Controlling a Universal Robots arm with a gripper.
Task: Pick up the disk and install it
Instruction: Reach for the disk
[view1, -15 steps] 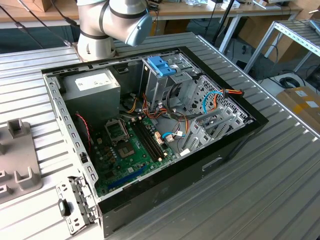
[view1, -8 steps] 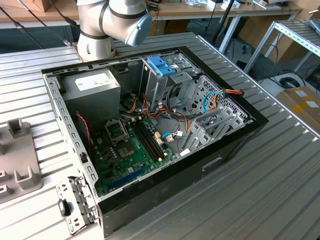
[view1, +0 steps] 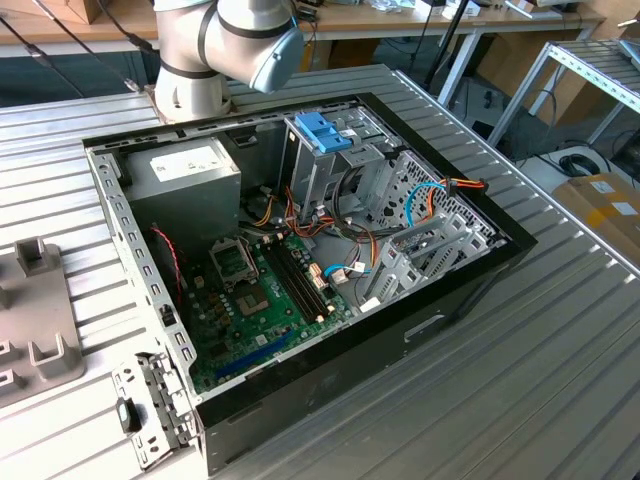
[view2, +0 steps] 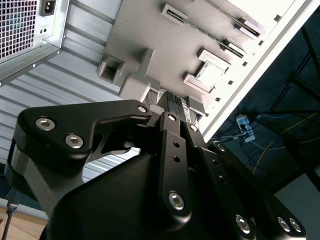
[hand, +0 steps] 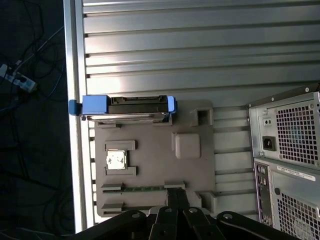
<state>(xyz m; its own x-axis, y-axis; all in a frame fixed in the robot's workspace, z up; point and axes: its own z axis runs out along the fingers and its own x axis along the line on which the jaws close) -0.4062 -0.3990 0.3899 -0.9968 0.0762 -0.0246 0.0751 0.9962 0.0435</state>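
Note:
The disk (hand: 135, 104) is a grey metal drive in a light-blue carrier. In the first wrist view it stands on its edge in a slot at the far end of a grey fixture tray (hand: 150, 145). My gripper (hand: 178, 196) hovers over the tray's opposite end, a tray's length from the disk and touching nothing. In the second wrist view the gripper (view2: 179, 106) has its ribbed fingertips (view2: 173, 101) together, shut with nothing between them, above that same tray (view2: 150, 35).
The tray also holds a processor chip (hand: 116, 160) and a memory stick (hand: 142, 188). The table edge (hand: 75, 50) runs just past the disk. An open computer case (view1: 300, 250) lies beside the tray, holding an upright drive cage with a blue handle (view1: 322, 130).

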